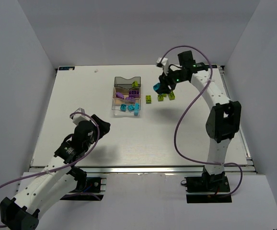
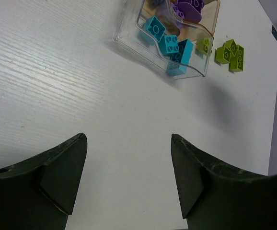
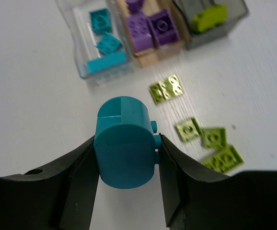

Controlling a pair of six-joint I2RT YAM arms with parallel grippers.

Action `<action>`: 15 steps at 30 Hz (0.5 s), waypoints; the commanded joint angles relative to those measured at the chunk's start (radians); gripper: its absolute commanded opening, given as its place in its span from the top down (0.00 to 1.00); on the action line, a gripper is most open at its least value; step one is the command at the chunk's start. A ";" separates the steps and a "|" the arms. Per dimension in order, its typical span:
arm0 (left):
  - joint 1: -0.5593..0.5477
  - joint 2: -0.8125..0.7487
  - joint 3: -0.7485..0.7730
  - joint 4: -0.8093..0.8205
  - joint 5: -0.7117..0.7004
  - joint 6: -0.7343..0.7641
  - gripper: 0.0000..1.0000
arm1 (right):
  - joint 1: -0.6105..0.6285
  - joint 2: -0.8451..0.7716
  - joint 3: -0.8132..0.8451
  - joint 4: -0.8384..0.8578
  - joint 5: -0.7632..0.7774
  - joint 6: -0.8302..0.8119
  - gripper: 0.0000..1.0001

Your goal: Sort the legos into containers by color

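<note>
**Right gripper carrying a turquoise brick toward the bins; left gripper idle.**
Your right gripper is clamped on a rounded turquoise plastic brick. The fingers press its two sides, small studs show at its right edge, and it appears raised off the white table, probably so it can pass over the bin walls. Its likely home, the clear rectangular plastic bin of turquoise bricks, lies ahead and left of the fingers. The amber-tinted bin of purple bricks and the smoky grey bin holding one lime brick lie ahead and right. Loose flat lime-green studded bricks lie just right of the fingertips. Your left gripper stands open and empty, well short of the bins, presumably to leave room.
</note>
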 commanded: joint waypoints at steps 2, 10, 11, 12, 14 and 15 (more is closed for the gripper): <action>0.003 -0.033 0.001 -0.015 -0.003 -0.002 0.20 | 0.104 -0.026 -0.004 0.085 -0.079 0.031 0.97; 0.003 -0.076 0.002 -0.059 -0.028 -0.014 0.20 | 0.250 0.066 0.080 0.154 -0.024 0.060 0.95; 0.003 -0.079 0.002 -0.067 -0.030 -0.014 0.20 | 0.270 0.073 0.084 0.162 -0.019 0.064 0.95; 0.003 -0.086 0.004 -0.071 -0.034 -0.012 0.20 | 0.279 0.089 0.088 0.178 -0.007 0.072 0.95; 0.003 -0.090 0.008 -0.085 -0.039 -0.014 0.20 | 0.305 0.112 0.100 0.195 0.008 0.081 0.95; 0.003 -0.095 0.008 -0.088 -0.040 -0.014 0.20 | 0.311 0.120 0.103 0.205 0.017 0.084 0.94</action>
